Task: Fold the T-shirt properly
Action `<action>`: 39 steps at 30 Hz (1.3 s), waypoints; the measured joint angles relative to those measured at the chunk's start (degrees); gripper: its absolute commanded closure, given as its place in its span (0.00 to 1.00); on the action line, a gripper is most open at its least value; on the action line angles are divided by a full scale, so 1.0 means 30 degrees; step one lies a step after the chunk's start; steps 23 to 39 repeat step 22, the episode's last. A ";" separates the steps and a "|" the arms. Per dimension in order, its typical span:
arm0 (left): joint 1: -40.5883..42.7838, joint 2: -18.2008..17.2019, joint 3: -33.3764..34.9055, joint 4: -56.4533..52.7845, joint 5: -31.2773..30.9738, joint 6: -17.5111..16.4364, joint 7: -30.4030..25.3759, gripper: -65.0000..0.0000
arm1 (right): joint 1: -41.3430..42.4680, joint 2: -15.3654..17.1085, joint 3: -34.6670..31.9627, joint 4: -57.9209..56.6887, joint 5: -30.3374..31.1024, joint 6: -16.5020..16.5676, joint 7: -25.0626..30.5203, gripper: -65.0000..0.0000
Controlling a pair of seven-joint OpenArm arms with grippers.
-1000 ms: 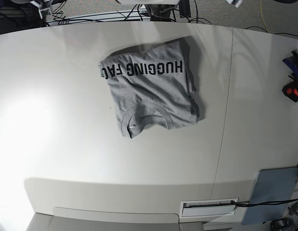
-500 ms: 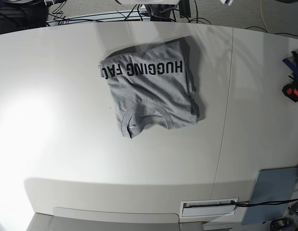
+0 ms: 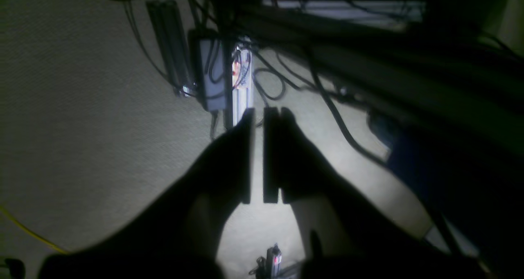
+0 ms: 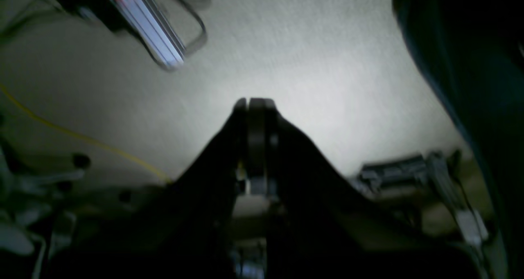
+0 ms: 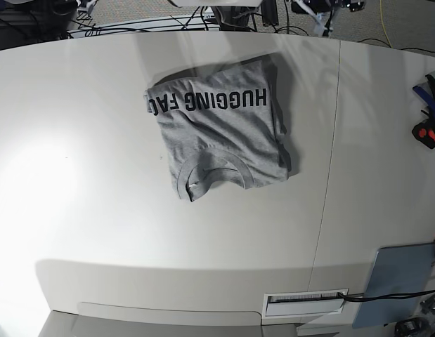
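One folded T-shirt (image 5: pixel 218 133) on one table (image 5: pixel 98 210), two empty pincers

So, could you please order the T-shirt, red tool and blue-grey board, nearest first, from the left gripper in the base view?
From the left gripper, top right:
1. T-shirt, far centre.
2. Red tool, right edge.
3. Blue-grey board, near right corner.
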 measured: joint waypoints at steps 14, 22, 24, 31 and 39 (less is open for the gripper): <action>-0.0984 0.2382 0.0007 -0.0270 0.4320 0.3337 -0.0437 0.94 | 0.2419 -0.0350 0.0015 -0.0495 0.0022 0.0015 0.3213 1.00; -0.0991 0.3512 0.0000 -0.0270 0.5705 0.4488 -0.0576 0.94 | 0.2331 -0.0291 0.0015 -0.0495 0.0015 0.0015 0.3249 1.00; -0.0991 0.3512 0.0000 -0.0270 0.5705 0.4488 -0.0576 0.94 | 0.2331 -0.0291 0.0015 -0.0495 0.0015 0.0015 0.3249 1.00; -0.0991 0.3512 0.0000 -0.0270 0.5705 0.4488 -0.0576 0.94 | 0.2331 -0.0291 0.0015 -0.0495 0.0015 0.0015 0.3249 1.00; -0.0991 0.3512 0.0000 -0.0270 0.5705 0.4488 -0.0576 0.94 | 0.2331 -0.0291 0.0015 -0.0495 0.0015 0.0015 0.3249 1.00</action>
